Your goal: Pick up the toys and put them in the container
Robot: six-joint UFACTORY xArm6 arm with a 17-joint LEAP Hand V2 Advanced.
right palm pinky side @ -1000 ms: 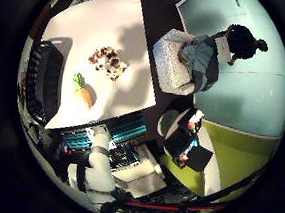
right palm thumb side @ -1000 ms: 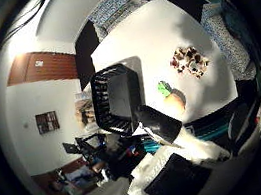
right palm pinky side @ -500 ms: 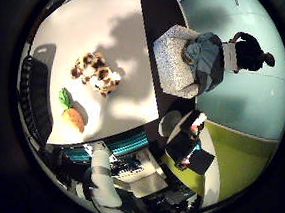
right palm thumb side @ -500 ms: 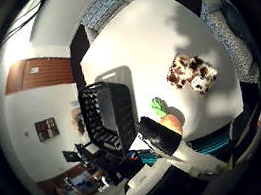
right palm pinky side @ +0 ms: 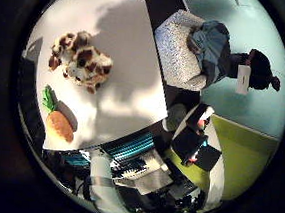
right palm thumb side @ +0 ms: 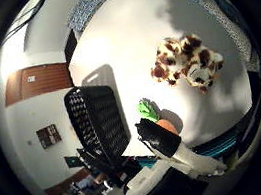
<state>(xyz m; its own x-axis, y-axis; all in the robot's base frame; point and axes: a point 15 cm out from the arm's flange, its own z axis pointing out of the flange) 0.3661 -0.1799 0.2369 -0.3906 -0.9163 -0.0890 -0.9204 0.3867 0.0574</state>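
hand (right palm thumb side: 161,140) above table (right palm pinky side: 129,80), can't tell its pose | carrot toy (right palm pinky side: 59,123) hugs table edge, I might knock it off | spotted plush (right palm pinky side: 81,61) mid-table, black basket (right palm thumb side: 97,123) empty

Below my palm: brown-and-white spotted plush animal (right palm thumb side: 188,64) lying sprawled on white worktop (right palm thumb side: 125,37), nothing touching it. Plush carrot (right palm pinky side: 59,124), orange body with green leafy top, lying flat near worktop edge, apart from spotted plush. Black mesh container (right palm thumb side: 96,121) standing at worktop edge just beside carrot's leafy end, open, no toy visible inside it.
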